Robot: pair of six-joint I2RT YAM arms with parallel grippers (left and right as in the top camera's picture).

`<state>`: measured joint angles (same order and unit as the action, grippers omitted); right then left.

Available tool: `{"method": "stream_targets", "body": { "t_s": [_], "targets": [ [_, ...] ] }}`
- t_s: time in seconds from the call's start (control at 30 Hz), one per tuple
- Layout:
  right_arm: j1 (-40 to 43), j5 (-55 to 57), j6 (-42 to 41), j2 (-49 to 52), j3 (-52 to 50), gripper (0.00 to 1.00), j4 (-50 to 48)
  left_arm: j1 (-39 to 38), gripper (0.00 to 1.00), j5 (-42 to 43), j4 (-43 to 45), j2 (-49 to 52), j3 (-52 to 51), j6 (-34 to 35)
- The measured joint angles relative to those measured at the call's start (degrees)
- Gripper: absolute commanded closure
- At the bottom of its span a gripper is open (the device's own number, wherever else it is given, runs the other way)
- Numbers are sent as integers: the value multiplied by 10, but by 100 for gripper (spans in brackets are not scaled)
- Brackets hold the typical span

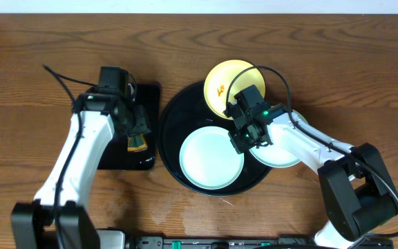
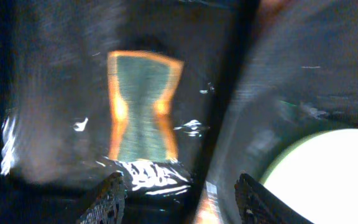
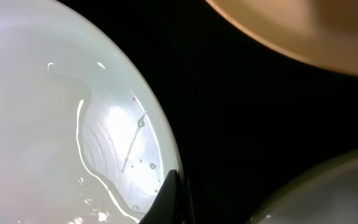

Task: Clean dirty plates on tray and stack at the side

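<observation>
Brown wood-grain table (image 1: 47, 41) carries a round black tray (image 1: 175, 121) at its middle. A yellow plate (image 1: 235, 83) with an orange smear (image 1: 220, 88) sits at the tray's far rim, partly over the edge. One mint-white plate (image 1: 209, 159) lies inside the tray toward the front, and a second mint-white plate (image 1: 282, 153) lies at the right rim, partly under the right arm.

The right end effector (image 1: 244, 137) hangs low over the tray among the three plates. Its wrist view shows only one finger (image 3: 169, 199), at the glossy, streaked edge of the front plate, so I cannot tell its opening.

The left end effector (image 2: 180, 199) stands spread wide over a rectangular black tray (image 1: 112, 158) just left of the round one, above a green, orange-edged sponge (image 2: 142, 106) lying there.
</observation>
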<state>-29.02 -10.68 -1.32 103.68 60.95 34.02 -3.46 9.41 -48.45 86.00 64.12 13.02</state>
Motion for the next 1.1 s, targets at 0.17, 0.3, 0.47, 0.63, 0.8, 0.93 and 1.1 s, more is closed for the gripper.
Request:
{"method": "stream_targets", "body": {
  "t_s": [0.17, 0.3, 0.47, 0.63, 0.8, 0.93, 1.1],
  "targets": [
    [-2, 37, -40, -5, 6, 99, 29, 0, 41, 68, -15, -22, 7, 0],
    [-9, 76, -48, -38, 12, 99, 36, -1, 42, 89, -17, -19, 7, 0],
    [-44, 102, -47, -111, 23, 99, 42, -12, 42, 100, -18, -19, 7, 0],
    [-60, 108, -45, -122, 28, 96, 57, -43, 42, 102, -14, -19, 7, 0],
    [-48, 114, -47, -119, 28, 80, 56, -71, 42, 102, -6, -18, 7, -6],
    [3, 52, -38, -113, 28, 78, 62, -88, 67, 101, -3, -10, 4, -11],
    [55, -36, -26, -66, 28, 79, 73, -115, 80, 102, 28, 11, -29, -6]
  ]
}}
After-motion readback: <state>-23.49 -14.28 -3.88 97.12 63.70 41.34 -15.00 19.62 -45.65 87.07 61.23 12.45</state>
